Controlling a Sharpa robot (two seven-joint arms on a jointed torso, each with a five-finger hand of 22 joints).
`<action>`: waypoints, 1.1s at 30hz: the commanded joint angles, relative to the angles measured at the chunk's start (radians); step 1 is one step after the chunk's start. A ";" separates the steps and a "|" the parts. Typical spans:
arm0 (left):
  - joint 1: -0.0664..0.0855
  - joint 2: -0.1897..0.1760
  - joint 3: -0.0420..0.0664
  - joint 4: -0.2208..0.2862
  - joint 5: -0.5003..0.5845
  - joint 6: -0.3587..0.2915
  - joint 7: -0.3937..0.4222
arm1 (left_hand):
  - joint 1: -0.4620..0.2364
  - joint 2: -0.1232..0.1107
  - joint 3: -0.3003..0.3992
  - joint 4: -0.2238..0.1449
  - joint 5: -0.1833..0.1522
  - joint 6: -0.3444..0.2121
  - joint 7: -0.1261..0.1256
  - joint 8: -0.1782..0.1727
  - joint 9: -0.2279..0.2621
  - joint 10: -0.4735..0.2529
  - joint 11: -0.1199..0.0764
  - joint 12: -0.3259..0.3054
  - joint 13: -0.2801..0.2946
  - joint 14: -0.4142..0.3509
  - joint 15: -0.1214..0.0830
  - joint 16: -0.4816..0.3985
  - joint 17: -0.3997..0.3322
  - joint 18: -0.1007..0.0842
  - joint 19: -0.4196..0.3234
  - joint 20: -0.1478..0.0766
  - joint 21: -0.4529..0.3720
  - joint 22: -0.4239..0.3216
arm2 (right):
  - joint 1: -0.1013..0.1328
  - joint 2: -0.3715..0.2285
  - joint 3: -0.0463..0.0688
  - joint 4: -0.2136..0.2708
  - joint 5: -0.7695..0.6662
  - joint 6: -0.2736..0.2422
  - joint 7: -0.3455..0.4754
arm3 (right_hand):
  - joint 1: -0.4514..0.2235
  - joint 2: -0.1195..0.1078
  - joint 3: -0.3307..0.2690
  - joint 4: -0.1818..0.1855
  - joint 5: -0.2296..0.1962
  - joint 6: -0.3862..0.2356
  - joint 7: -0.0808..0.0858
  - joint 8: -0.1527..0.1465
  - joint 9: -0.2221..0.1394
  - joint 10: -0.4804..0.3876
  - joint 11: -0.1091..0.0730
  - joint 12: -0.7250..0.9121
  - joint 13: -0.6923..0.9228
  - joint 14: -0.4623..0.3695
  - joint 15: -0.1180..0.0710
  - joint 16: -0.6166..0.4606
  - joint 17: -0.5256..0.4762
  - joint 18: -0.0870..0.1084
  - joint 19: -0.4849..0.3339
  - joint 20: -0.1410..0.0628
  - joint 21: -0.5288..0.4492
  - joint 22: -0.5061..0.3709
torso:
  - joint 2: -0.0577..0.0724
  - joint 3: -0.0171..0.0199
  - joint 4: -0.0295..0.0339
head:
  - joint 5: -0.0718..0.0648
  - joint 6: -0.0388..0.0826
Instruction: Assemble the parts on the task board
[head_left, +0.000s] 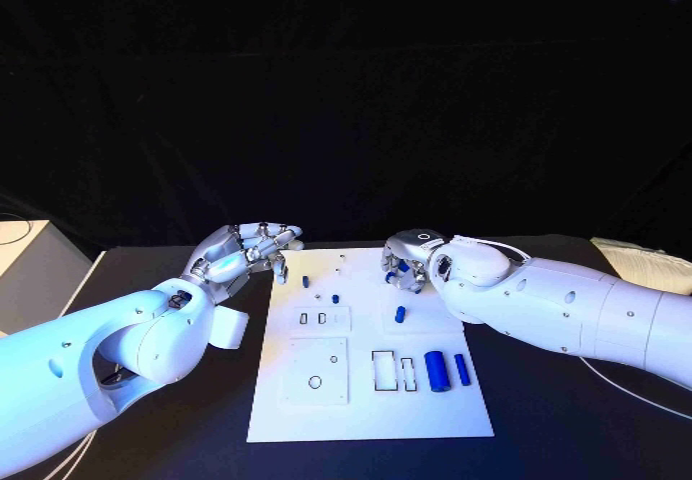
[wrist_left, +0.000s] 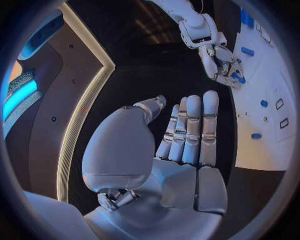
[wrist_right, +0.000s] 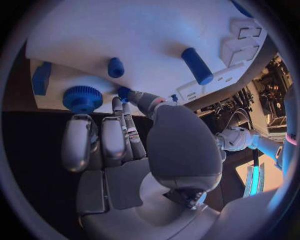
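Note:
The white task board (head_left: 289, 420) lies in the middle of the table. A thick blue cylinder (head_left: 436, 371) and a slimmer blue pin (head_left: 462, 369) lie at its right side, with small blue pegs (head_left: 400, 314) (head_left: 335, 298) further back. My right hand (head_left: 408, 265) reaches down on the board's far right part. There its thumb and a finger pinch a small blue part (wrist_right: 124, 92) next to a blue gear (wrist_right: 81, 98). My left hand (head_left: 245, 250) hovers by the board's far left corner, fingers straight and holding nothing.
The board has rectangular slots (head_left: 384, 368) and a raised plate with an oval hole (head_left: 316, 382). A pale box (head_left: 29, 262) stands at the table's left edge. In the right wrist view a blue cylinder (wrist_right: 197, 65) and a blue peg (wrist_right: 115, 67) lie on the board.

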 joint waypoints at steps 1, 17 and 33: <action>0.001 0.001 0.001 0.001 -0.004 0.017 0.004 | -0.010 -0.001 0.006 0.002 -0.003 -0.007 -0.001 -0.006 0.002 -0.007 -0.002 0.001 0.001 0.001 0.002 0.005 0.001 0.003 -0.002 0.001 0.003 0.000 | -0.002 0.003 -0.002 0.000 -0.012 0.026 0.004 | 0.002 0.013 0.003 0.006 0.003 0.011 -0.001 0.008 0.004 0.014 -0.002 0.003 -0.001 0.024 0.006 0.006 -0.002 -0.018 -0.001 0.005 0.006 0.004 | 0.002 0.0006 0.0000 | -0.001 0.001; 0.001 -0.002 0.002 0.001 -0.004 0.020 0.000 | -0.009 0.002 0.008 0.002 -0.003 -0.008 0.001 -0.007 0.001 -0.010 -0.001 0.000 0.002 0.001 0.003 0.004 0.001 0.003 -0.004 0.001 0.007 0.002 | -0.002 0.007 -0.002 -0.001 -0.023 -0.014 -0.018 | 0.051 0.042 0.058 -0.024 -0.030 0.052 -0.016 0.042 0.041 0.077 -0.019 0.004 0.000 0.018 -0.007 0.024 -0.013 -0.023 0.004 -0.007 0.030 0.041 | 0.006 0.0014 0.0007 | 0.000 0.005; 0.001 -0.004 0.002 -0.004 -0.004 0.020 0.001 | -0.008 0.002 0.009 0.001 -0.003 -0.008 0.001 -0.007 0.001 -0.010 -0.001 0.000 0.002 0.000 0.003 0.004 0.001 0.003 -0.005 0.002 0.008 0.003 | -0.002 0.004 -0.001 0.028 -0.026 -0.205 -0.038 | 0.029 0.023 0.057 -0.026 0.004 0.059 -0.018 0.051 0.057 0.095 -0.022 0.002 -0.001 0.018 -0.009 0.034 -0.014 -0.027 0.010 -0.008 0.048 0.068 | 0.006 -0.0002 0.0003 | 0.003 0.017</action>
